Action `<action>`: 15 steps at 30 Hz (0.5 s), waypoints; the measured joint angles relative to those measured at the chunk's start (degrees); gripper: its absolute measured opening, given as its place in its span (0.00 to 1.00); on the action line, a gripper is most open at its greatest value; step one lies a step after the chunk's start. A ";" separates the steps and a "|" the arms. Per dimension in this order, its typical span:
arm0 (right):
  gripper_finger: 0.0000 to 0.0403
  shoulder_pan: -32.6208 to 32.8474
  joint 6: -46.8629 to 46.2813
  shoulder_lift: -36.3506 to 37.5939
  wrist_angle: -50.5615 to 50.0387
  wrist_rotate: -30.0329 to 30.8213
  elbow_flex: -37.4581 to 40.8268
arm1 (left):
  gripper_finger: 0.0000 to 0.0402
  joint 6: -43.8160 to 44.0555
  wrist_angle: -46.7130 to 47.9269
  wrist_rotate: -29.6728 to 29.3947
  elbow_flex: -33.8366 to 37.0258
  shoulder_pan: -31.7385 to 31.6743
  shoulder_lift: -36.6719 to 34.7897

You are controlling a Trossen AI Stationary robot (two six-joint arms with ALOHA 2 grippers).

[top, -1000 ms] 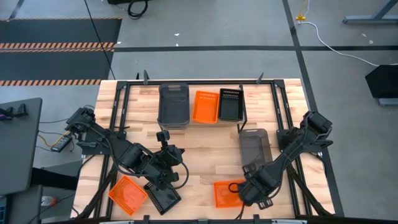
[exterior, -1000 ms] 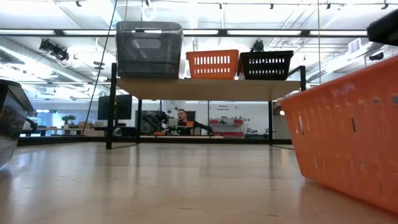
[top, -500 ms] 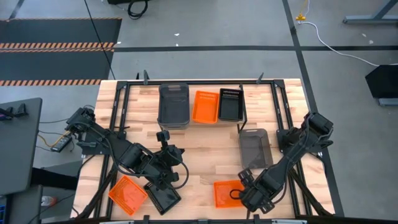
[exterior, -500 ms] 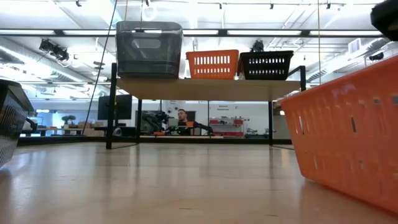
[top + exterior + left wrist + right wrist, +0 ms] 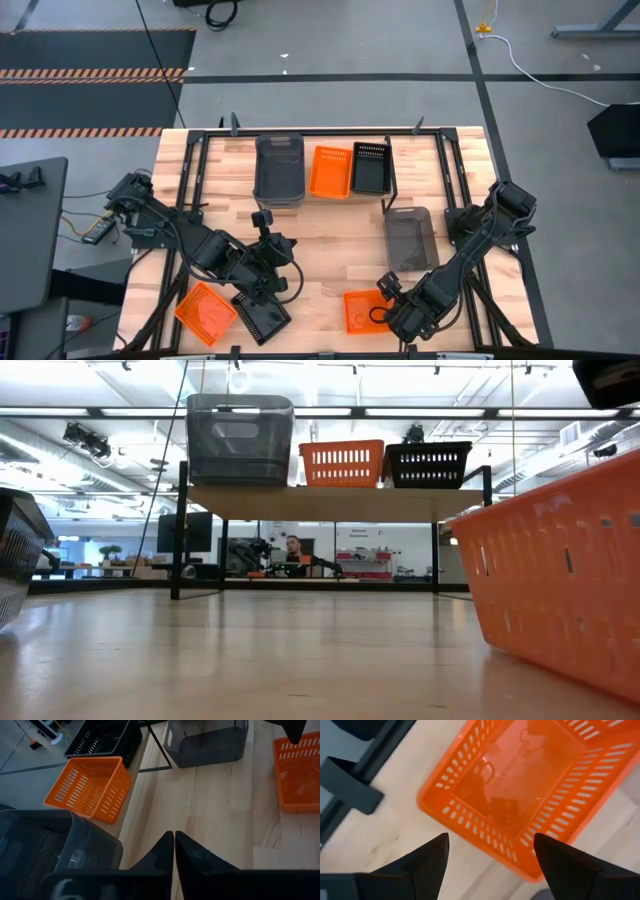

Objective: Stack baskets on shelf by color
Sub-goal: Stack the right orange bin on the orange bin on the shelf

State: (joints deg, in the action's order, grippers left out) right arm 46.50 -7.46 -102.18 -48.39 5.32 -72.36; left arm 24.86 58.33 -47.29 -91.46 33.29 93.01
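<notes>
A pale wooden tabletop [image 5: 330, 240] stands on a grey concrete floor, with a lit workroom visible beyond it at table height. The right gripper [image 5: 490, 857] hangs above the near edge, its fingers spread wide and empty, one on each side of the rim of an orange basket [image 5: 520, 790] lying open side up; in my judgement it is lining up to take that wall and carry the basket to the shelf. The left gripper [image 5: 174, 852] waits with its fingers pressed together and holding nothing, over the table's left half beside a black basket [image 5: 262, 318] and another orange basket [image 5: 205, 310] at the near left corner. A grey basket [image 5: 410, 238] sits apart on the right of the table. Farther back, the shelf [image 5: 335, 502] already carries a grey basket [image 5: 240, 440], an orange one [image 5: 341, 463] and a black one [image 5: 427, 464] side by side, one colour to each place, which suggests each loose basket belongs on its match. Behind the shelf legs a person sits at a distant desk.
</notes>
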 joint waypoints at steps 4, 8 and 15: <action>0.74 -0.01 2.73 -2.36 0.21 0.71 0.00 | 0.05 0.00 0.02 0.00 0.00 -0.01 0.00; 0.74 0.00 5.33 -6.78 -0.22 -1.84 0.04 | 0.04 0.00 0.00 0.00 0.00 -0.01 0.00; 0.74 -0.82 1.58 -10.92 -0.13 1.82 -0.23 | 0.06 0.00 -0.01 0.00 0.00 0.01 0.00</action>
State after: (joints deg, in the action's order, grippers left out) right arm 45.68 -5.88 -113.09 -48.52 7.13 -72.59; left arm 24.86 58.32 -47.29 -91.46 33.30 93.01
